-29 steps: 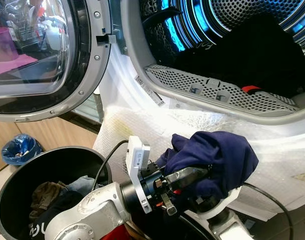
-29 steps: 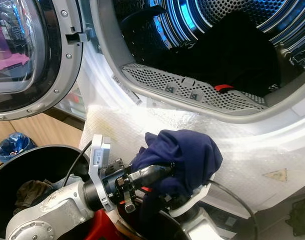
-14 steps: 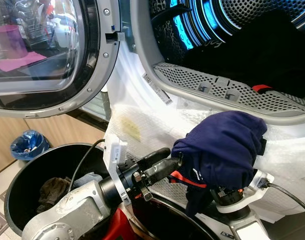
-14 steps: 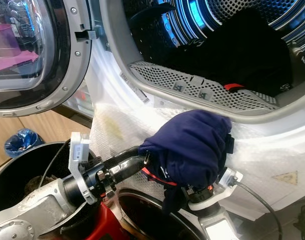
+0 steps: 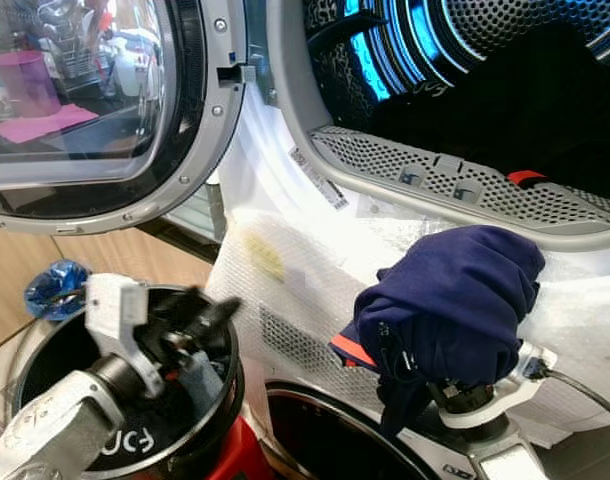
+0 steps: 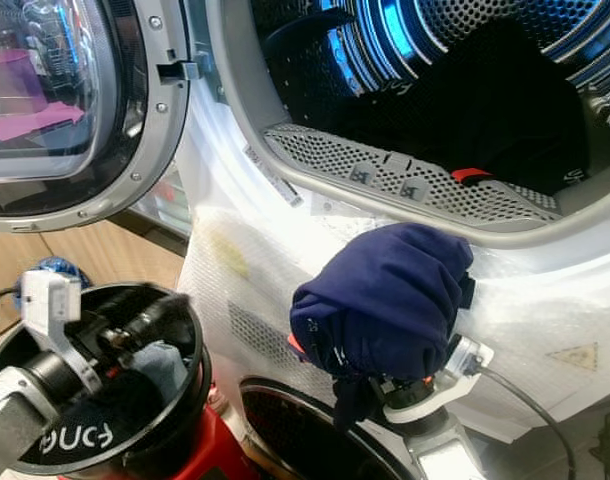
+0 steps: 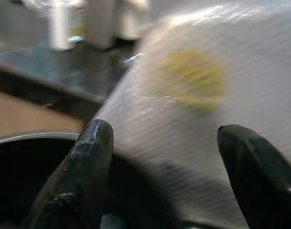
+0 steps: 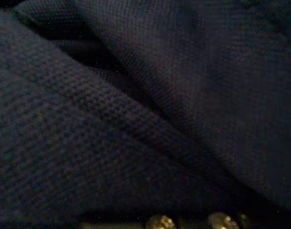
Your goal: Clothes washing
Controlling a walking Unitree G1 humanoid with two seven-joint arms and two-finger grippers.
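- The right gripper (image 5: 455, 385) is buried under a navy garment (image 5: 455, 300); its fingers are hidden by the cloth, but the bundle sits bunched and lifted on the wrist, and the right wrist view has dark knit fabric pressed close, so I judge the gripper to be closed on it.
- That garment hangs in the air just below the lip of the washer opening (image 5: 455, 190), in front of the white front panel. It is probably held there because it is on its way up into the drum (image 5: 505, 90), which already holds a dark pile with a red tag showing.
- A thin red trim (image 5: 345, 350) peeks from the garment's lower edge, and one tail of cloth droops below the wrist; that tail could catch on the rim as it goes in.
- The left gripper (image 7: 164, 157) hangs over the black laundry bucket (image 5: 220, 395), fingers spread wide with nothing between them. It looks placed to reach for the next piece.
- In the bucket lie more clothes: a blue-grey piece (image 6: 160, 365) and a black item with white lettering (image 6: 80, 437).
- The round glass door (image 5: 95, 110) stands swung open on the robot's left, clear of the loading path.
- Bubble wrap (image 5: 285, 260) covers the washer's front, with a yellowish mark on it.
- A blue bag (image 5: 55, 285) sits on the floor beyond the bucket.
- Count: two grippers, one garment in hand, one bucket, at least two pieces visible in it, one open door.
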